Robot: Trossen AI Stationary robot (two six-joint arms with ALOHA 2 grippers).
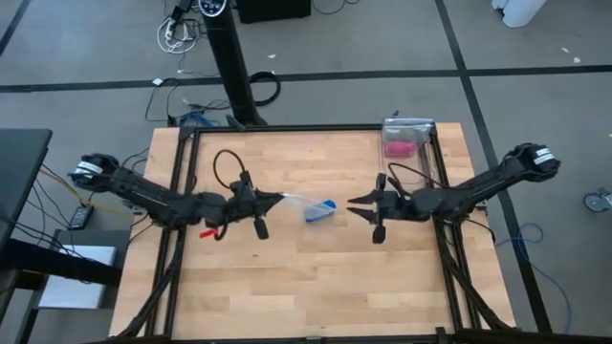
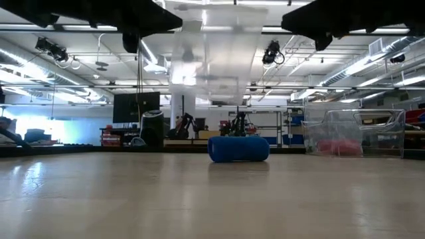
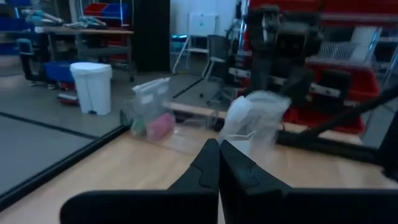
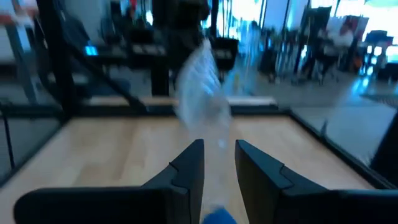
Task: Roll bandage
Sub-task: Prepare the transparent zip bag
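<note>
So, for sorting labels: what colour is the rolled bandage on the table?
Bright blue bandage; low view shows it best.

Grey floor with dark lines, red shelving, white bin.

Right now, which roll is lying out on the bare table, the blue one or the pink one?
The blue bandage. It lies on its side on the bare wood between both arms. The pink roll sits inside a clear box at the table's far edge.

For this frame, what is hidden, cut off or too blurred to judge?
- Bright blue fabric bandage roll: right wrist view cuts it off at the edge.
- Clear plastic bag: blurred in both wrist views; whether it touches the roll is unclear.
- Pink roll: shape dulled by the clear container.
- Left hand: the low view misses its grip on the bag.
</note>
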